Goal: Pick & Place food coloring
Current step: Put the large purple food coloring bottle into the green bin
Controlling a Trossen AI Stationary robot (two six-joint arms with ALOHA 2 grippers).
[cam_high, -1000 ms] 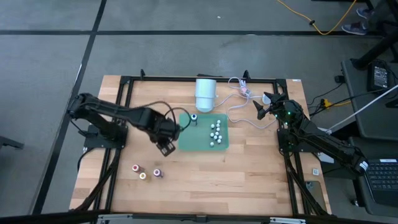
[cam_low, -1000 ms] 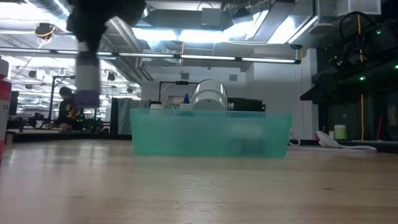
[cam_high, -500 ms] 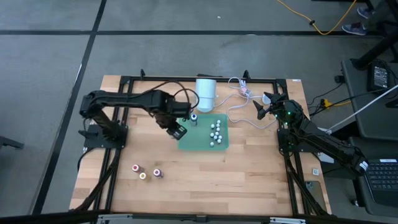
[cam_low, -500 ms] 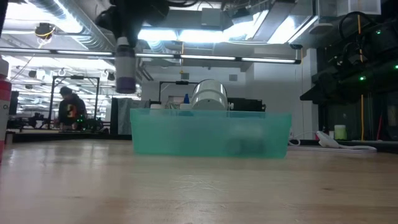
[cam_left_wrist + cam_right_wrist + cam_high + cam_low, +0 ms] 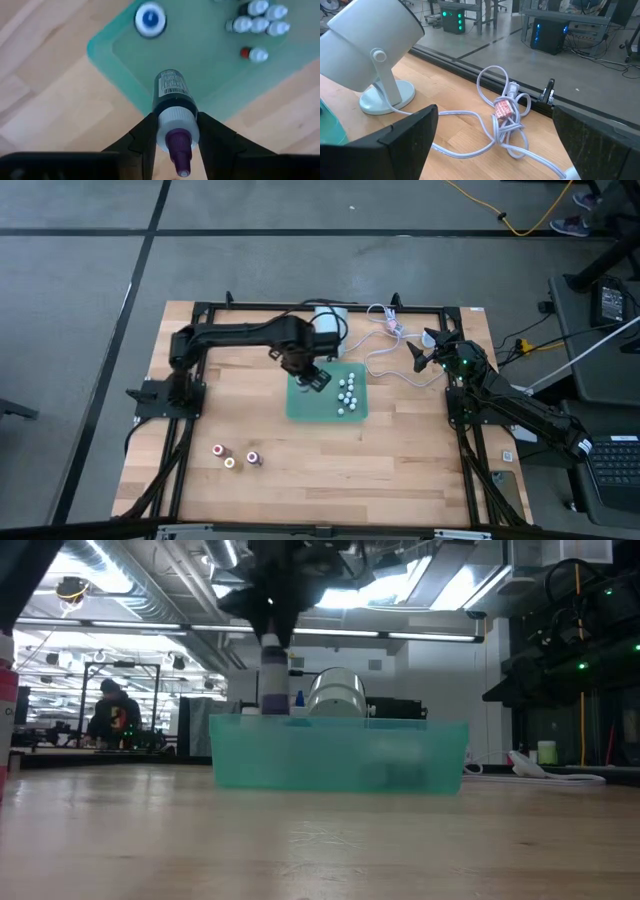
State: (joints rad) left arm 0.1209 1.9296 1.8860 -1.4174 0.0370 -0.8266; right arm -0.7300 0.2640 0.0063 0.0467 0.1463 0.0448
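Purple-tipped bottle (image 5: 172, 107), pinched by left pincer (image 5: 175, 132) over tray (image 5: 300, 408) edge, could be dropped outside if released early; right pincer (image 5: 428, 352) spread, idle.

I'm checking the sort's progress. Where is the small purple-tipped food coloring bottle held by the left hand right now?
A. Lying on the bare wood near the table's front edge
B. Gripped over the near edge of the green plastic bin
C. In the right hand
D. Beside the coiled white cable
B: the left hand clamps the purple-tipped food coloring bottle above the green plastic bin's edge in the left wrist view.
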